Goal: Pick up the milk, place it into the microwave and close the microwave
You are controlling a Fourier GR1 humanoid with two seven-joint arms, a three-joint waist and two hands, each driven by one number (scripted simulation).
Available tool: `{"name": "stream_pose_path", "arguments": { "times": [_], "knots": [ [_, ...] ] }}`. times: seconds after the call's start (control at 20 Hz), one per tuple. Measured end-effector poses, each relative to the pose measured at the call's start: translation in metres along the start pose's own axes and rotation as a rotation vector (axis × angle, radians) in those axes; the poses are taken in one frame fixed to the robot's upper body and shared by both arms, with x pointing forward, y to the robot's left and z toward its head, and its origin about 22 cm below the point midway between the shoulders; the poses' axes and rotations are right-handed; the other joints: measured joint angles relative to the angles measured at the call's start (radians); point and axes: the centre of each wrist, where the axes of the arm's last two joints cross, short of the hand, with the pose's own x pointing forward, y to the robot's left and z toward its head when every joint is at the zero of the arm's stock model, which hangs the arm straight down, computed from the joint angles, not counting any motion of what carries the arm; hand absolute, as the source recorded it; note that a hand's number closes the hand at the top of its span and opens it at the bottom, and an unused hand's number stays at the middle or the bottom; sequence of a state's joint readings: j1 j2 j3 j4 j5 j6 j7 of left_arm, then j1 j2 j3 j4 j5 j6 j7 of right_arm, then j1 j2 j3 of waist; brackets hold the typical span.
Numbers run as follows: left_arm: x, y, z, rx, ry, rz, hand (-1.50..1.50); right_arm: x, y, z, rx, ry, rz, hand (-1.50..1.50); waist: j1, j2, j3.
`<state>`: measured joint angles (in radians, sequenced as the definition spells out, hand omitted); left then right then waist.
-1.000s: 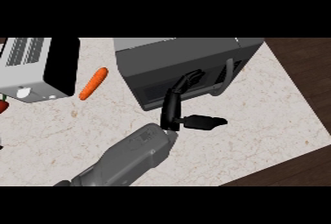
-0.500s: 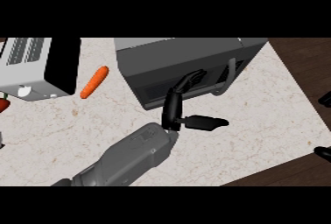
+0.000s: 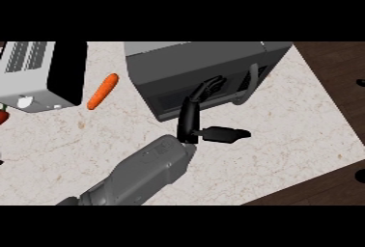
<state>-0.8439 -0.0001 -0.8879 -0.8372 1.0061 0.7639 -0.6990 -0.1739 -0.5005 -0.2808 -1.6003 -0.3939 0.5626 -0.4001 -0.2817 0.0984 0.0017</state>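
Since no milk shows anywhere on the counter [image 3: 285, 144], I judge it is inside the microwave [image 3: 200, 58], behind the door (I cannot see in to confirm). What the closing push turns on is that the door's dark front lies directly ahead of my left hand [image 3: 189, 118], up the view from the wrist. Its fingers [image 3: 209, 88] are stretched out and only slightly bent, tips touching the door panel, thumb jutting off to the right, nothing held. The door handle [image 3: 249, 82], a grey bar, stands just beside those fingertips on their right. The door looks flush or nearly flush with the box; I cannot tell which. My right hand [image 3: 360, 83] shows only as black slivers at the view's right edge, well apart, so the left is the nearer one. The microwave is a matte charcoal box, its long side running across the view; the counter is pale speckled stone. A tapered orange carrot [image 3: 102, 91] and a boxy grey toaster [image 3: 28, 72] lie off to the left.
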Motion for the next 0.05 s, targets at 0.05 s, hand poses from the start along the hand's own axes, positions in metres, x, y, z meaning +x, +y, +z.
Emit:
{"name": "stream_pose_path", "arguments": {
  "times": [0.05],
  "knots": [
    [-0.0001,0.0001,0.0,0.001,-0.001,0.002,-1.5,0.0002,-0.0029,-0.0003,-0.002,0.001,-0.005,-1.5,0.0,0.0,0.0]
  ]
}}
